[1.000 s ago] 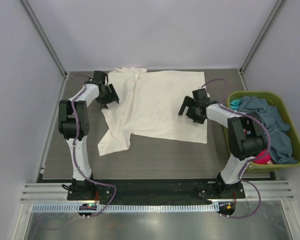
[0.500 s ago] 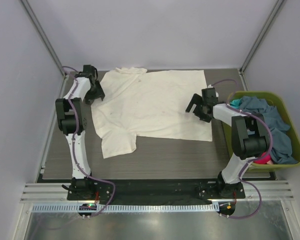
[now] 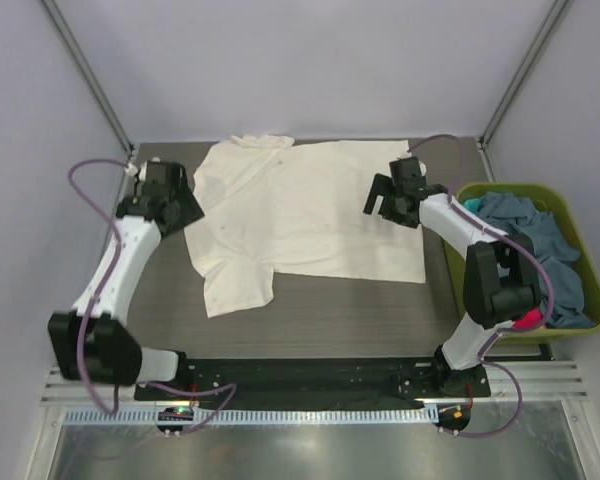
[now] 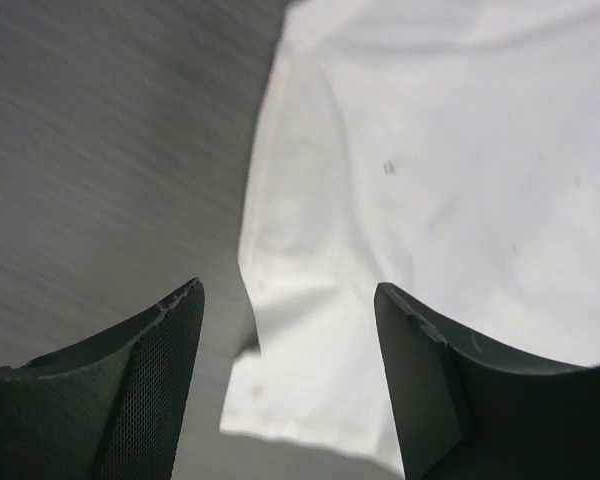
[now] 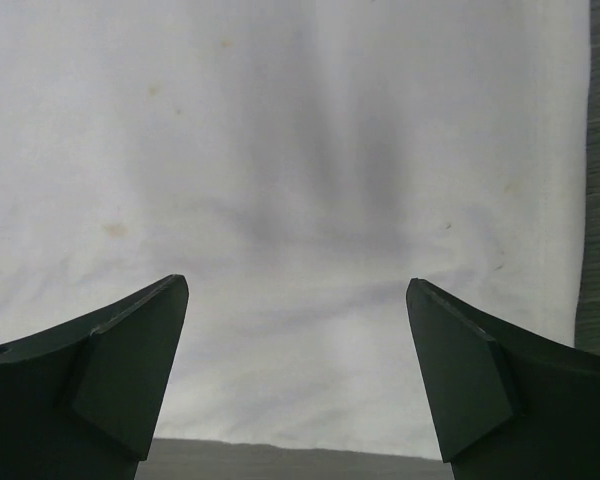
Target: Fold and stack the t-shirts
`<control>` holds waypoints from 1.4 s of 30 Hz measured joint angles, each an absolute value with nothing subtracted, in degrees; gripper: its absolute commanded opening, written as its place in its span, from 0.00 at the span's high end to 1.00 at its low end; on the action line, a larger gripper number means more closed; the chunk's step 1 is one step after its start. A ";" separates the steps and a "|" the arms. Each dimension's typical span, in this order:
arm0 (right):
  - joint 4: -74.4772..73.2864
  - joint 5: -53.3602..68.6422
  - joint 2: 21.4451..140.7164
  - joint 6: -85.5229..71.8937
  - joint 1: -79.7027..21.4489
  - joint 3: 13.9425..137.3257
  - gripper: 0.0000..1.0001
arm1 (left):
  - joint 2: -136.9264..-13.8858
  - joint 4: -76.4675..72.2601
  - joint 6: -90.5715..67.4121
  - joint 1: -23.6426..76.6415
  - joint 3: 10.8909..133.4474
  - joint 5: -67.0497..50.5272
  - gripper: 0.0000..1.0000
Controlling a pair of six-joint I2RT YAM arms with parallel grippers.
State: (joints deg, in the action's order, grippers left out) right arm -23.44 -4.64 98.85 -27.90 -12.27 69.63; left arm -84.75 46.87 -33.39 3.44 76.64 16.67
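A large cream t-shirt (image 3: 305, 205) lies spread flat on the dark table, collar at the far left and one sleeve (image 3: 235, 290) pointing toward the near edge. My left gripper (image 3: 183, 205) hovers open at the shirt's left edge; in the left wrist view that gripper (image 4: 290, 290) has the cream shirt's edge (image 4: 280, 330) below the gap between its fingers. My right gripper (image 3: 378, 205) stands open above the shirt's right part, and in the right wrist view the gripper (image 5: 298, 285) frames only cream cloth (image 5: 300, 150). Neither holds anything.
An olive-green basket (image 3: 525, 187) stands at the right edge of the table, holding a slate grey-blue t-shirt (image 3: 540, 240), a teal one (image 3: 470, 208) and a red-pink one (image 3: 525, 318). Bare dark table (image 3: 330, 310) lies in front of the cream shirt.
The cream shirt has been drawn wider, its left side unfolded flat. The left arm's elbow swung down toward the near left and its gripper came nearer. The right gripper shifted up and slightly back over the shirt.
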 measured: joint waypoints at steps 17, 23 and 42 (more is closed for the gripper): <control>-27.05 -8.25 68.77 -32.56 -18.52 48.31 0.03 | -57.98 37.54 -51.90 16.32 27.20 7.49 0.37; -27.75 -8.88 64.75 -34.41 -18.52 44.58 0.04 | -57.47 32.73 -53.65 16.40 25.93 7.92 0.46; -30.37 -21.17 69.97 -43.77 -15.09 34.96 0.18 | -57.74 25.36 -51.86 15.22 25.91 11.18 1.00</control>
State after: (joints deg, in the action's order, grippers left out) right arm -30.37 -21.17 69.97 -43.77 -15.09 34.96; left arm -57.74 25.36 -51.86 15.22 25.91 11.18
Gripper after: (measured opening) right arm 0.856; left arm 0.009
